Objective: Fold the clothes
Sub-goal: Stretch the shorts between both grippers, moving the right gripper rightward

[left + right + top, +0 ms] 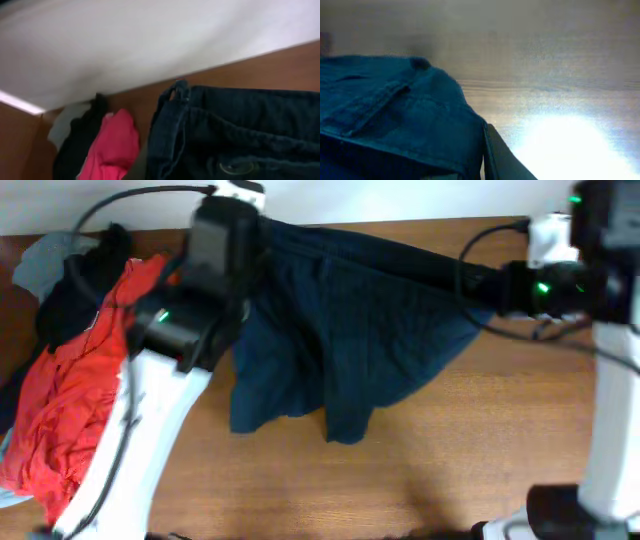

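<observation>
- Where it is held up above the far half of the brown wooden desk, the large, wrinkled, soft navy blue garment is drawn out in a band between the two arms, and its lower part hangs over the wood in loose folds
- The right fingers are at the garment's right corner, near the far right of the desk; the right wrist view shows one dark finger with blue fabric pressed right against it and the other side covered by cloth, so they appear clenched on the fabric
- The left fingers are hidden under the black wrist housing of the white left arm at the garment's far left corner, and they are clenched on the fabric
- The left wrist view shows a thick seamed waistband with a small loop close to the lens
- A crumpled red fabric shirt is heaped at the left edge, touching a smaller black garment behind it, with a pale grey cloth at the far left corner
</observation>
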Controlling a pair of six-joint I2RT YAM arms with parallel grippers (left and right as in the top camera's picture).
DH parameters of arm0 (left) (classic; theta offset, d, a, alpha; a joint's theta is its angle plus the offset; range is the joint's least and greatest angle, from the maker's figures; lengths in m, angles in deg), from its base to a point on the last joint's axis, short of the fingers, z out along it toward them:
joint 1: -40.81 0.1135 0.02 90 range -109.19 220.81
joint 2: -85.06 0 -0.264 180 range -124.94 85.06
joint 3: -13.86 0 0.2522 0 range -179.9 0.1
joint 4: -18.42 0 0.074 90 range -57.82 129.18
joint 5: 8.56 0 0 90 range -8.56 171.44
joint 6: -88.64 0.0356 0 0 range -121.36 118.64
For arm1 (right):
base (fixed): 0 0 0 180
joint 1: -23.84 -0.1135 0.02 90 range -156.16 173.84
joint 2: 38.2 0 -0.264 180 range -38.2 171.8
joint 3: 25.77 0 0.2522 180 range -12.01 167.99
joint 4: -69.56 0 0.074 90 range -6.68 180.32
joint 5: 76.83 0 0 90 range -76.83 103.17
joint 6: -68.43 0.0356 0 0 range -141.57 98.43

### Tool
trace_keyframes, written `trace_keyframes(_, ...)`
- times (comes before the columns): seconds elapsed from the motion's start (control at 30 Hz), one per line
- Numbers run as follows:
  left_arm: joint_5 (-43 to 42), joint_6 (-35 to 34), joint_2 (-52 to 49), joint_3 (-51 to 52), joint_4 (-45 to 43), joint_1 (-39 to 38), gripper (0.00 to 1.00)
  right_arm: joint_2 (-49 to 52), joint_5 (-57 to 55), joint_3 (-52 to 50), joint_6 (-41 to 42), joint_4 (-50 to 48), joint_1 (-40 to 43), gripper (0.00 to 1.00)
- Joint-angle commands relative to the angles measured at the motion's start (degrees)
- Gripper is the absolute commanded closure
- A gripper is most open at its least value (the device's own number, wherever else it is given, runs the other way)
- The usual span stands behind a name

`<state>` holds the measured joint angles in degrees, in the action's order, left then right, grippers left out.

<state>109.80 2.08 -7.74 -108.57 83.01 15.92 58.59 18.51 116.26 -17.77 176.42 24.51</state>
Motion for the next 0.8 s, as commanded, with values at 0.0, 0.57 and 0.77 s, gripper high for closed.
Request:
trace_keyframes(0.0, 11.1, -0.4, -4.1, -0.9, -0.7, 2.8, 0.99, 3.6, -6.4, -4.0, 2.8, -2.6, 1.8, 0.89)
trace_keyframes(0.57, 10.9, -4.3, -15.6, -0.9, -8.1, 7.5, 0.99, 17.6, -4.7, -7.8, 6.2, -14.8, 2.1, 0.89)
trace_keyframes(0.77, 10.9, -4.3, -15.6, -0.9, -8.6, 7.5, 0.99, 17.4, -4.5, -7.4, 6.2, -14.6, 2.1, 0.89)
